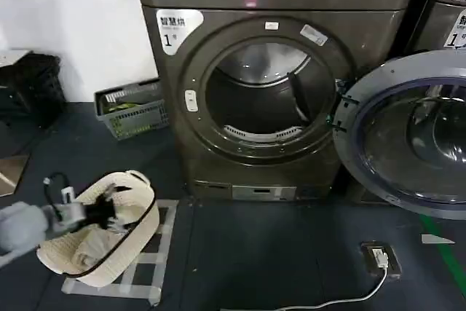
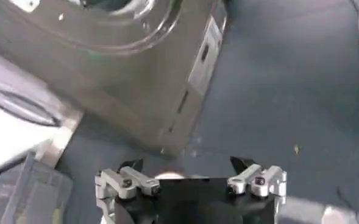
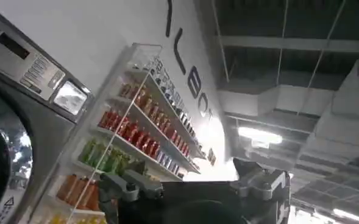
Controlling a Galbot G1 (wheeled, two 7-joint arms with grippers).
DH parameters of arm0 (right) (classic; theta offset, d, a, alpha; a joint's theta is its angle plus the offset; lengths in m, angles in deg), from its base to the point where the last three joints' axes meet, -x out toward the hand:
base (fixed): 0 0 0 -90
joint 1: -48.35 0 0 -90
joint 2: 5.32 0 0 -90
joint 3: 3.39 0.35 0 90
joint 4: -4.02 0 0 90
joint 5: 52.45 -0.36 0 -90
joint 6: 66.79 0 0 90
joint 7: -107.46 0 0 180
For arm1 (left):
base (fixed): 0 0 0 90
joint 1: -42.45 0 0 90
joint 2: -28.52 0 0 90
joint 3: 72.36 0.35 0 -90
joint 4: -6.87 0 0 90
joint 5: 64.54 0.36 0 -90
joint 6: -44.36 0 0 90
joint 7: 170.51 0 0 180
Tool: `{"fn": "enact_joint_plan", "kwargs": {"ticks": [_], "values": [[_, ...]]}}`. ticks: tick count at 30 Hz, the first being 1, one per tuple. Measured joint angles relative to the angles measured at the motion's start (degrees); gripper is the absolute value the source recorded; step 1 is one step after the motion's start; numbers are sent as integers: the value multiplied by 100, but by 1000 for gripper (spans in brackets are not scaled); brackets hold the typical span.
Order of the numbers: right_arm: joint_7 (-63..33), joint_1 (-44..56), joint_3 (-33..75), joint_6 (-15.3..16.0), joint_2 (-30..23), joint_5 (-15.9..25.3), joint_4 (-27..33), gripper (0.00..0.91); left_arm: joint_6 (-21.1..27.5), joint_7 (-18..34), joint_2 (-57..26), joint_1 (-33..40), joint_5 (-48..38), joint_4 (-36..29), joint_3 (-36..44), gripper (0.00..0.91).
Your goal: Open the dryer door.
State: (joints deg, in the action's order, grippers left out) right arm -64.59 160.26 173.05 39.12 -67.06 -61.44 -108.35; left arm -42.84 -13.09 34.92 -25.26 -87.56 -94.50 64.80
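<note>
You see the dryer door (image 1: 408, 132) run off the head view's right edge, so its far rim is lost. Your left gripper (image 1: 109, 213) is a motion-smeared shape over the laundry basket (image 1: 135, 242), its fingers unreadable there

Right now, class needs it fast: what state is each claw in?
Left claw: open, holding nothing, low over the floor beside the dryer.
Right claw: open, holding nothing, raised toward the ceiling.
</note>
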Motion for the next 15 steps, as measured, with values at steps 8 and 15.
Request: {"fn": "enact_joint_plan", "kwargs": {"ticks": [8,15], "values": [[-1,-20,26,-26,-5,21,30,907,-76,-193,-280,-128,234,422,-109,907],[0,-54,24,-54,0,23,75,907,-219,-306,-377,-208,372,906,-115,907]]}}
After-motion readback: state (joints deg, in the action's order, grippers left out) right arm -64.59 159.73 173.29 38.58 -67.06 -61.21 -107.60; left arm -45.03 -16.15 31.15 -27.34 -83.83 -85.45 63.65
